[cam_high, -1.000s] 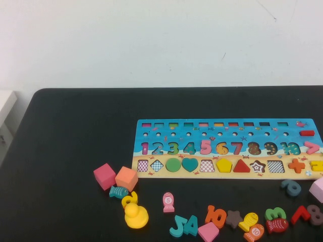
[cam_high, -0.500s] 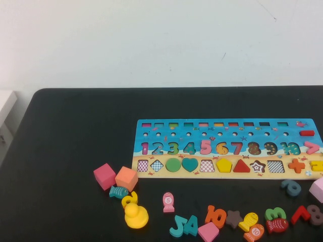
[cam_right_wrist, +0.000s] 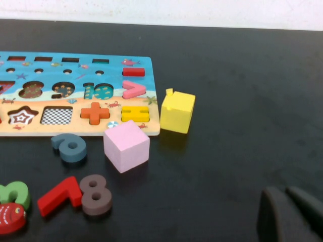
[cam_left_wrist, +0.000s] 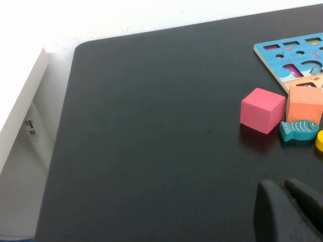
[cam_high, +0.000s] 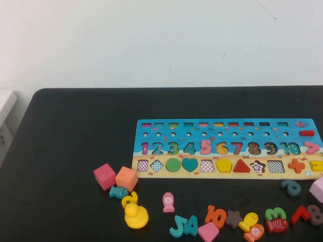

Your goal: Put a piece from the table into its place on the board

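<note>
The yellow pentagon piece (cam_high: 223, 165) lies flat in its place on the board (cam_high: 227, 132), in the sandy shape row between a checkered square cut-out and the red triangle. It covers the cut-out. The board rests on the black table (cam_high: 75, 131). Neither arm shows in the high view. In the left wrist view my left gripper (cam_left_wrist: 282, 187) is shut on nothing, high over bare tabletop near the board's left corner (cam_left_wrist: 290, 55). My right gripper (cam_right_wrist: 283, 194) is likewise shut and empty, off the board's right end (cam_right_wrist: 75, 70). The pentagon is outside both wrist views.
Left of the board sit a pink cube (cam_high: 104, 176), an orange cube (cam_high: 126, 178), a teal fish (cam_high: 118, 191) and a yellow duck (cam_high: 136, 216). Loose numbers, fish and a pink pentagon (cam_high: 208, 232) line the front edge. A pale pink cube (cam_right_wrist: 126, 145) and yellow cube (cam_right_wrist: 177, 111) stand by the board's right end.
</note>
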